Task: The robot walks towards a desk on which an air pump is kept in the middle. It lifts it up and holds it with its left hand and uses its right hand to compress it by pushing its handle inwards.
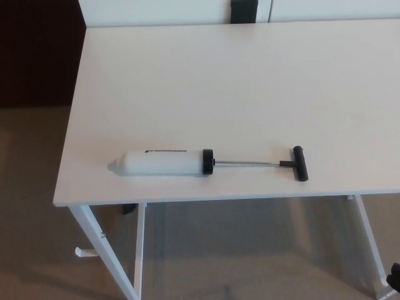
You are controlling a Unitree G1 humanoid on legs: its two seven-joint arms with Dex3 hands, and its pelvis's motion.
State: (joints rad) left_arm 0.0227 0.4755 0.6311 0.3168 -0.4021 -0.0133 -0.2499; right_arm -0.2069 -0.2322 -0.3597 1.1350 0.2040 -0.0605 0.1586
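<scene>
Beige carpeted floor (37,206) fills the nearest part of the view, with the white metal legs (103,247) of the worktop standing on it under the front left corner and another leg (370,244) under the front right. A small dark shape (394,275) shows at the bottom right corner of the picture; it is the tip of the right gripper's fingers. The left hand is not visible, and no more of the right hand is, so their state cannot be reported.

On the white worktop (250,81), the air pump (206,164) lies on its side, close to the front edge and roughly parallel to it. Its white barrel (159,162) points its nozzle toward the left edge and ends in a black collar. From the collar a thin metal rod (247,164) runs out fully extended toward the right, ending in the black T-handle (299,163), which lies crosswise on the surface.

Beyond the far edge stand white panels (156,9) with a dark gap (244,9) between them, and a dark area (37,50) lies left of the worktop.
</scene>
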